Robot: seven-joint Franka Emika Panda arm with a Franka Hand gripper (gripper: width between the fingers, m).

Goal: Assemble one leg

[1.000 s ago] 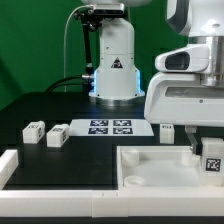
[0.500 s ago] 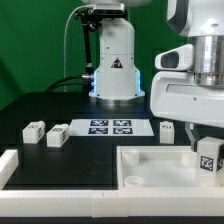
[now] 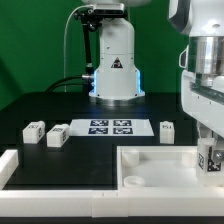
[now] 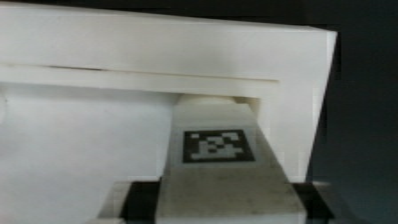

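My gripper (image 3: 212, 158) is shut on a leg (image 3: 213, 161), a small white block with a black-and-white tag, at the exterior view's right edge. It holds the leg over the right part of the large white tray (image 3: 150, 160). In the wrist view the leg (image 4: 217, 145) runs from between my dark fingertips (image 4: 146, 202) toward a raised corner of the tray (image 4: 107, 120). I cannot tell whether leg and tray touch. Three more legs lie on the table: two at the left (image 3: 35, 131) (image 3: 57, 136) and one behind the tray (image 3: 167, 129).
The marker board (image 3: 110, 127) lies flat in the middle of the table. The robot's white base (image 3: 114, 62) stands behind it. A white block (image 3: 8, 165) sits at the front left edge.
The arm has turned in place with the leg still in the gripper. The loose legs and the tray have not moved.
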